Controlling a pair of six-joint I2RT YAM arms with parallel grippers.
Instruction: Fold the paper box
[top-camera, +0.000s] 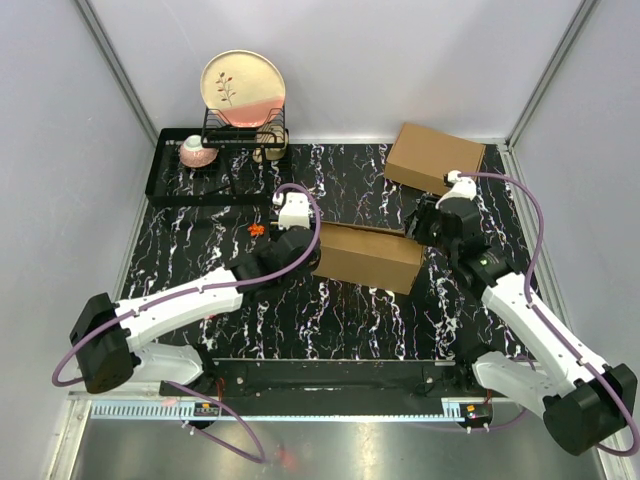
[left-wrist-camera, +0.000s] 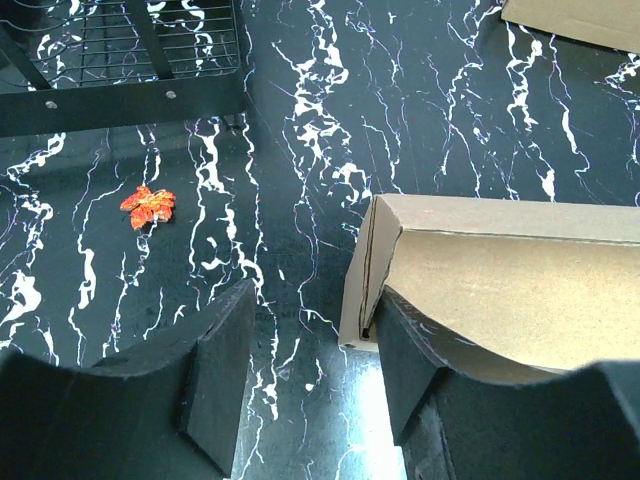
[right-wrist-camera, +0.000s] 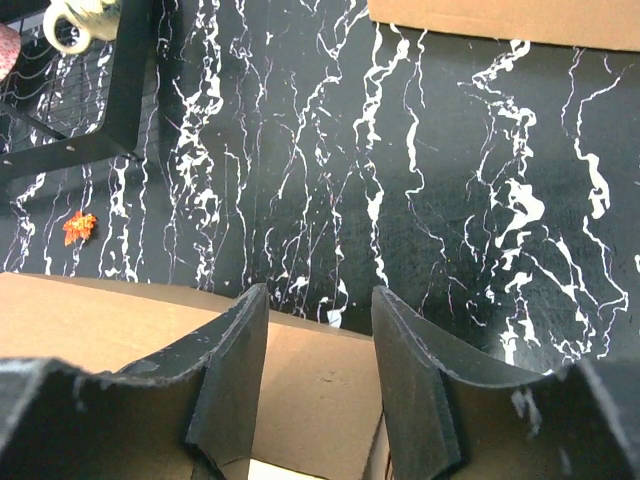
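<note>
Slippage is the risk: the paper box sits mid-counter between both arms, and an uneven push could skew it or spring an end flap. Left fingers stand spread, one touching the box's left end wall. Right fingers, half spread, hover over its right end, pinching nothing.
</note>
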